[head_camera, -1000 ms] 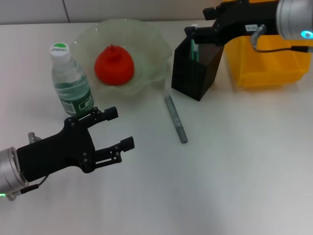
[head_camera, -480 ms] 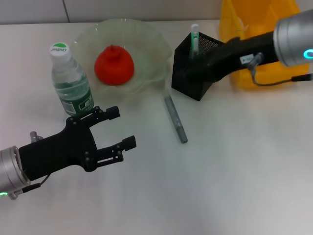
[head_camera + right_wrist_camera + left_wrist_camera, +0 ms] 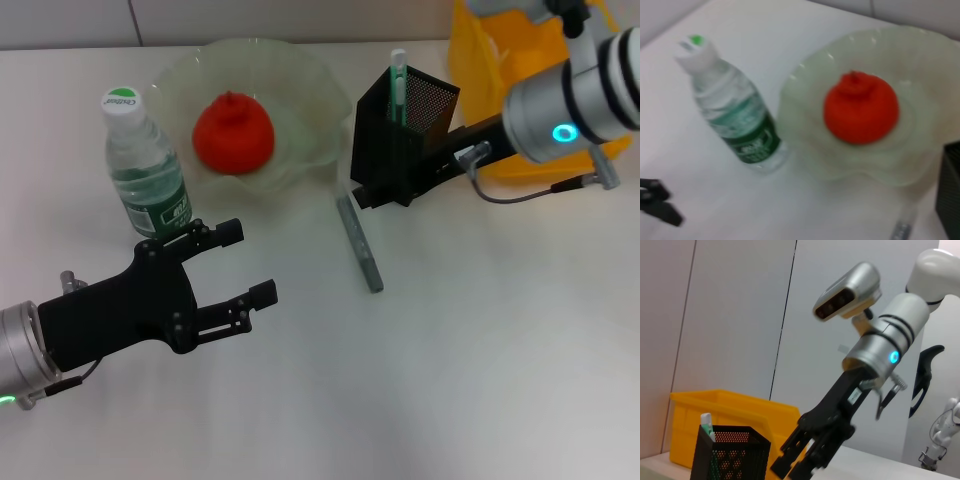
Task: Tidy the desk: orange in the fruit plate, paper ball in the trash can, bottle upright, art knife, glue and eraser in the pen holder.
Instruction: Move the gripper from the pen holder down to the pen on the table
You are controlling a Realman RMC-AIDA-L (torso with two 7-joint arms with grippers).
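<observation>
Your right gripper [image 3: 362, 193] is reaching low beside the black mesh pen holder [image 3: 400, 135], toward the grey art knife [image 3: 360, 243] lying on the white bench [image 3: 480, 340]; its jaws are standing part open, and it is risking nudging the holder over. Your left gripper [image 3: 232, 268] is hovering with jaws spread near the upright clear plastic bottle [image 3: 145, 170]. The right wrist view is showing the orange [image 3: 861, 107] sitting in the pale glass fruit plate [image 3: 935, 60], while the left wrist view is showing the holder's side.

A plain white table [image 3: 480, 380] fills the head view, evenly lit. Behind it stand pale grey wall panels [image 3: 740, 315] split by thin dark vertical seams (one seam also shows at the table's far edge).
</observation>
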